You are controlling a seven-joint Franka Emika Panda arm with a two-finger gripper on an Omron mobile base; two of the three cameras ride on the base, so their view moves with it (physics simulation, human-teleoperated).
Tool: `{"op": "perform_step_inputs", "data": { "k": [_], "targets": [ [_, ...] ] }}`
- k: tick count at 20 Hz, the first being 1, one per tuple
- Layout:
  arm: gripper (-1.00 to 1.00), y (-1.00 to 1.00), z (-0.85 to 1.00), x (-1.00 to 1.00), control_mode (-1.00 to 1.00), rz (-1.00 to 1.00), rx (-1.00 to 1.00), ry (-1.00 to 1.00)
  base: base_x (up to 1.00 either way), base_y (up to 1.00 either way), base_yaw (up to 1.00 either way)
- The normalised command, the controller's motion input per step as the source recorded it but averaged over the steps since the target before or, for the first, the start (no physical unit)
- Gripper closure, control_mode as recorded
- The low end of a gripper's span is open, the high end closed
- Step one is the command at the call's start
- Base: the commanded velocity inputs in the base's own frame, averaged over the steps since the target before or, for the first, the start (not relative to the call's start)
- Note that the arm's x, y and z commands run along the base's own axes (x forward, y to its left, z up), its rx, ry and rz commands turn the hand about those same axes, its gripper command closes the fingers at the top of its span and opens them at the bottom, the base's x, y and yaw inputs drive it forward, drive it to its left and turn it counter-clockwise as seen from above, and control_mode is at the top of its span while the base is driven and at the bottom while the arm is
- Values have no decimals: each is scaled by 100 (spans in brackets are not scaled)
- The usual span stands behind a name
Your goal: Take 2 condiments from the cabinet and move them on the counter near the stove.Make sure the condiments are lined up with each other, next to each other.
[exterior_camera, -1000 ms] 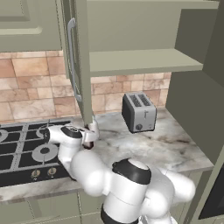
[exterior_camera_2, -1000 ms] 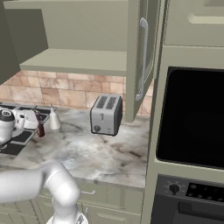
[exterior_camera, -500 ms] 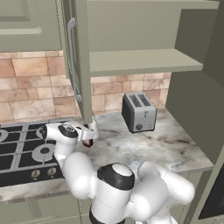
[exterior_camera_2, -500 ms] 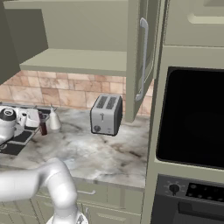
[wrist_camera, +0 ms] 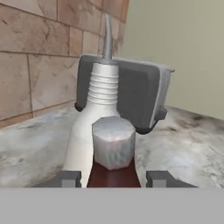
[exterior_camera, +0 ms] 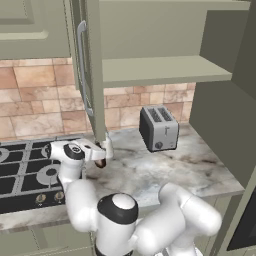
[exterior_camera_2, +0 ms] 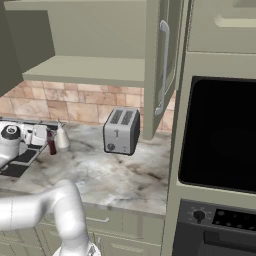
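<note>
In the hand view, tool (wrist_camera: 113,178) clamped on dark bottle (wrist_camera: 113,176), white bottle (wrist_camera: 94,122) just beyond, toaster (wrist_camera: 138,98) behind.

1. No text, brand, number or sign can be read in any view.
2. Dark red-brown bottle (wrist_camera: 113,175): no readable label from the hand view; its cap bears no lettering.
3. White bottle (wrist_camera: 94,118): plain surface, no print.
4. Toaster (exterior_camera: 159,128): front shows a small round knob, with no legible marking.
5. Oven control panel (exterior_camera_2: 220,218): faint pale marks beside the knob, too small to read.
</note>
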Motion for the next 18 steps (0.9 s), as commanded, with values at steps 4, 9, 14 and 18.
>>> {"op": "perform_step_inputs", "data": {
  "k": [4, 9, 14, 18],
  "targets": [
    [100, 0, -12, 17, -100, -5, -3, 0, 0, 0, 0],
    [100, 0, -8, 20, -100, -5, -2, 0, 0, 0, 0],
    [100, 0, -9, 18, -100, -2, -1, 0, 0, 0, 0],
    [100, 0, -16, 3, -100, 0, -2, -1, 0, 0, 0]
  ]
}}
